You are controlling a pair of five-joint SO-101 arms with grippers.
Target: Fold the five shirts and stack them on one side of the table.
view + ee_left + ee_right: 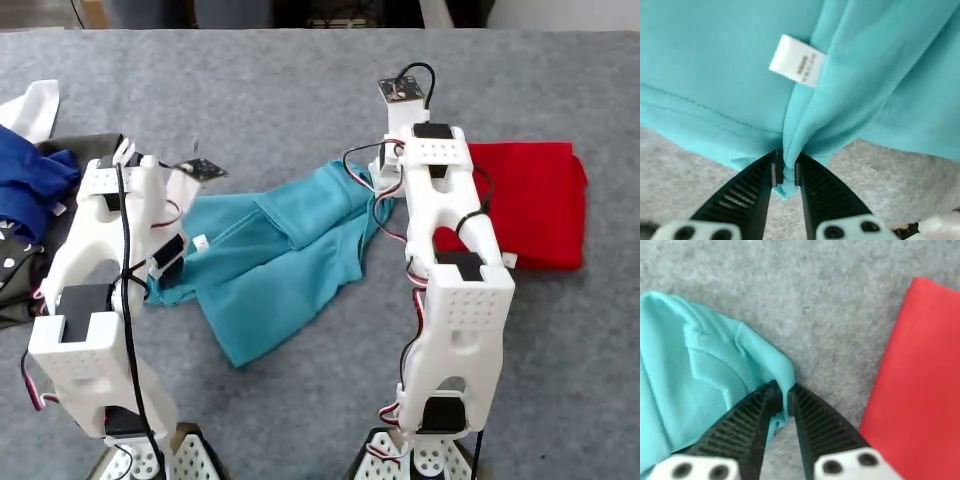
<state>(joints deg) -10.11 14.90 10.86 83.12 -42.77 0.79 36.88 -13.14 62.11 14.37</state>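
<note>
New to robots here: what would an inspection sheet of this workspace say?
Surface: grey felt-like table.
Job's things: teal shirt crumpled mid-table; red shirt folded at the right side; blue shirt heaped with a dark garment and a white garment at the left edge.
Clutter: nothing seen.
End effectors: left end effector shut on the teal shirt's edge near its white tag; right end effector shut on another edge of it.
Cables: black cable runs down the left arm; wire loops beside the right arm.
Surroundings: indistinct objects beyond the far edge.

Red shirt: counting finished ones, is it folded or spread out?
Folded. The red shirt lies as a compact rectangle with straight edges, no sleeves sticking out.
</note>
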